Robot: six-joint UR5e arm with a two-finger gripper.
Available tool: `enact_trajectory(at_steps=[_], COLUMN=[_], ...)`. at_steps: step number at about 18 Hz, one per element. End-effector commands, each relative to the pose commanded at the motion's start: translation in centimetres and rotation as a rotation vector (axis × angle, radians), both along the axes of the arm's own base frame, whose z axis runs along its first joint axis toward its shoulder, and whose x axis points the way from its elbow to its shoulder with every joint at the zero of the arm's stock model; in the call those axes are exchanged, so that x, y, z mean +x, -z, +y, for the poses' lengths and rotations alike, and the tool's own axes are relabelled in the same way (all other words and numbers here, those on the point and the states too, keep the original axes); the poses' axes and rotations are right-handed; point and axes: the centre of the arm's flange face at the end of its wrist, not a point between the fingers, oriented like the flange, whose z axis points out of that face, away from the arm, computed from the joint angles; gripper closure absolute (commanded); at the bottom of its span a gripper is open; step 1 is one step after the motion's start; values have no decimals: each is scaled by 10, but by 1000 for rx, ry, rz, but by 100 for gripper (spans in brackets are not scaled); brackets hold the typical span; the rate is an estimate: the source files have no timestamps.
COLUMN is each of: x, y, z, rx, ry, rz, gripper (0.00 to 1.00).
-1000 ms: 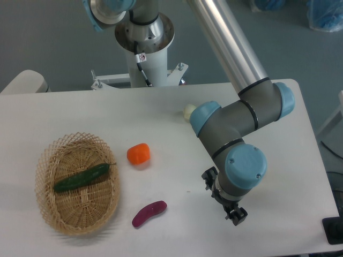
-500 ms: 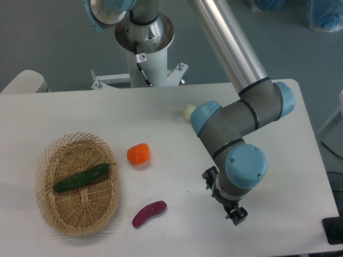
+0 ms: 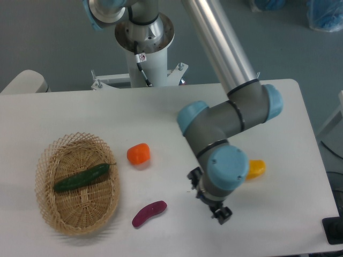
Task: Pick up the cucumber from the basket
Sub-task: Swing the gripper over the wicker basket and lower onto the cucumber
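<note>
Cucumber [image 3: 81, 178] is lying inside the basket [image 3: 49, 206] at the left of the bench [image 3: 64, 115], resting on the woven floor with its long axis running diagonally, stem tip pointing up and to the right, blunt end down and to the left. The pincer [image 3: 221, 215] is hanging well apart from it, far to the right and slightly nearer the front edge, so the reach is calling for a long leftward travel. A purple eggplant [image 3: 149, 213] and an orange piece [image 3: 139, 154] are sitting between them. The pincer's fingers are apart. No readable brand or writing is showing.
</note>
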Motion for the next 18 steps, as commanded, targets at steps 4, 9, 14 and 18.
enact_trajectory(at_steps=[4,9,14,18], x=[58,136,231,284], y=[-2,-9,-11,15], z=[5,13,29,36], rx=[-5,4,-16,38], ry=[-16,-28,-28,-20], rz=[-44,-102,-125,-84], gripper=[0,0,0,0])
